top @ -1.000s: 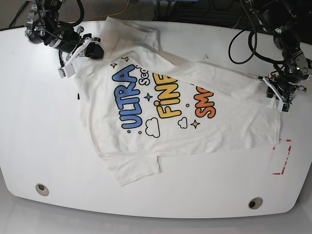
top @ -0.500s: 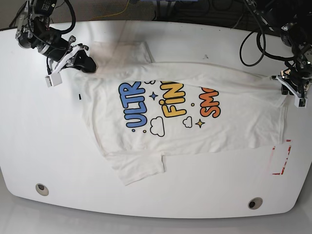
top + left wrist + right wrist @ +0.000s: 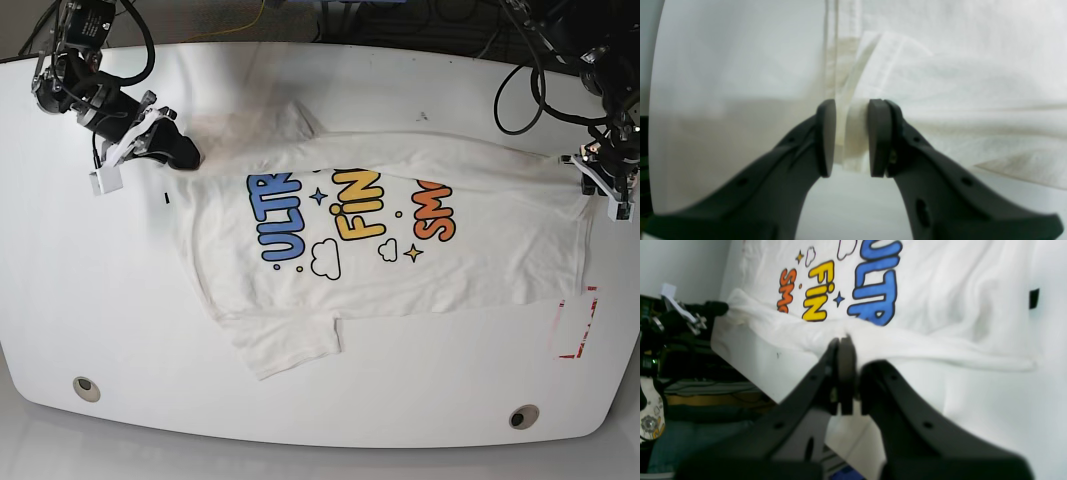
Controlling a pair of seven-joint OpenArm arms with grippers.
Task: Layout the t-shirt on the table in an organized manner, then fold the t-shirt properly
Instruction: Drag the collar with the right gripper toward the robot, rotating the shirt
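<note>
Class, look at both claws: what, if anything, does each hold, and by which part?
Both hold the t-shirt: the left claw pinches its folded hem edge, and the right claw grips a bunched fold near the blue letters.

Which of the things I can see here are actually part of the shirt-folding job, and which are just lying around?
Part of the job:
- t-shirt, printed side up
- table under it
- left gripper, pinching the shirt's edge
- right gripper, shut on the stretched upper edge

Just lying about:
- red tape outline
- two grommet holes
- cables behind the table
</note>
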